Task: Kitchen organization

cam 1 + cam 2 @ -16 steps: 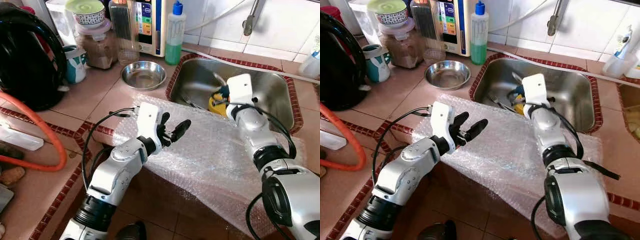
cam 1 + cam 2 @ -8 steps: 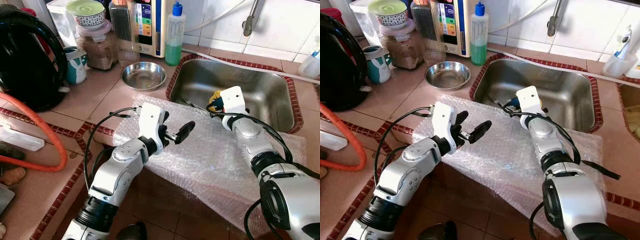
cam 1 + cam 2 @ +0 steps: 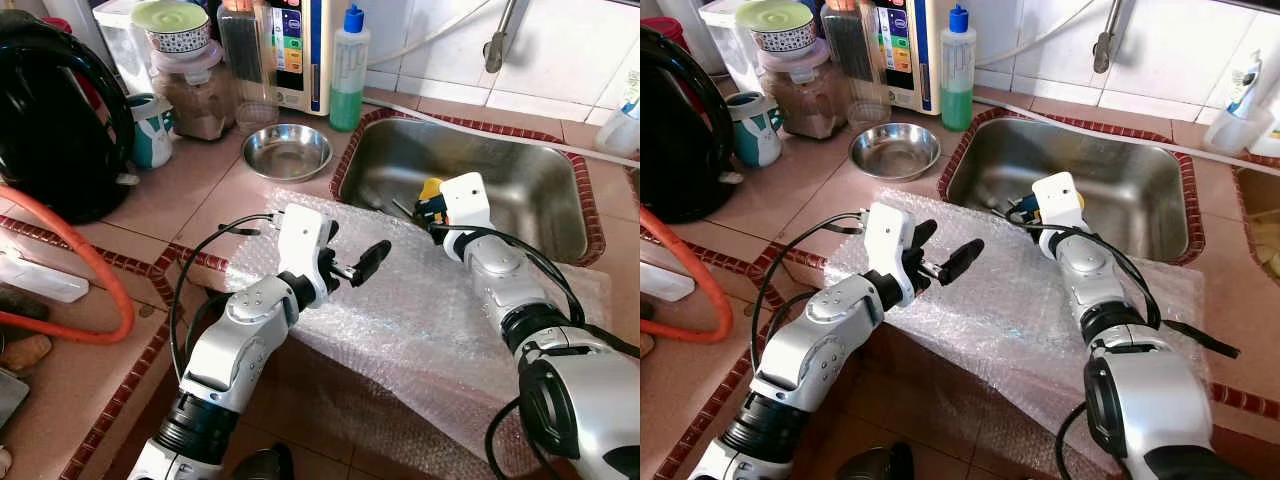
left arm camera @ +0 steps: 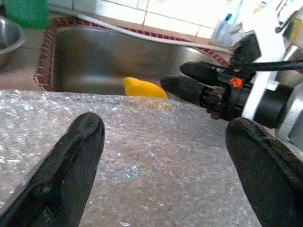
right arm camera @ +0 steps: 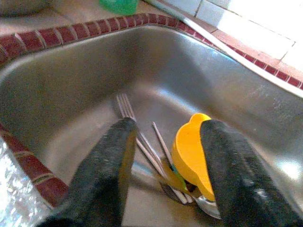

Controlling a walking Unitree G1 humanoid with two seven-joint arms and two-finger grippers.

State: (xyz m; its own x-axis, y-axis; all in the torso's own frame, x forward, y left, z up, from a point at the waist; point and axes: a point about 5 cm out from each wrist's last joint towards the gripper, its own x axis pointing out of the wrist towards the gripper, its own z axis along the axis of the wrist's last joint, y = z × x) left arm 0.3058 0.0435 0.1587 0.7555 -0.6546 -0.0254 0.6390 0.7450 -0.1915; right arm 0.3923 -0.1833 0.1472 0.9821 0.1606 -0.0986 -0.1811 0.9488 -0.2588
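Note:
A steel sink [image 3: 540, 185] holds a yellow plastic piece [image 5: 191, 151] resting on a fork and other cutlery. My right gripper [image 5: 165, 142] hovers open just over the sink's near rim [image 3: 425, 205]. The yellow piece [image 3: 430, 187] sits beside one of its fingers, and nothing is between them. A sheet of bubble wrap [image 3: 430, 310] covers the counter in front of the sink. Above its left part, my left gripper [image 3: 352, 260] is open and empty, pointing toward the sink. The left wrist view shows the yellow piece [image 4: 142, 88] past the wrap, with the right gripper's fingers [image 4: 189, 82] next to it.
A small steel bowl [image 3: 288, 150] stands left of the sink, with a green soap bottle [image 3: 349, 68] behind it. Jars, a mug [image 3: 150, 128] and a black kettle [image 3: 55, 120] crowd the back left. An orange hose [image 3: 100, 280] loops at the left. The faucet [image 3: 498, 40] hangs over the sink.
My right gripper has moved down a little at the sink's near rim. The left gripper's fingers have spread slightly.

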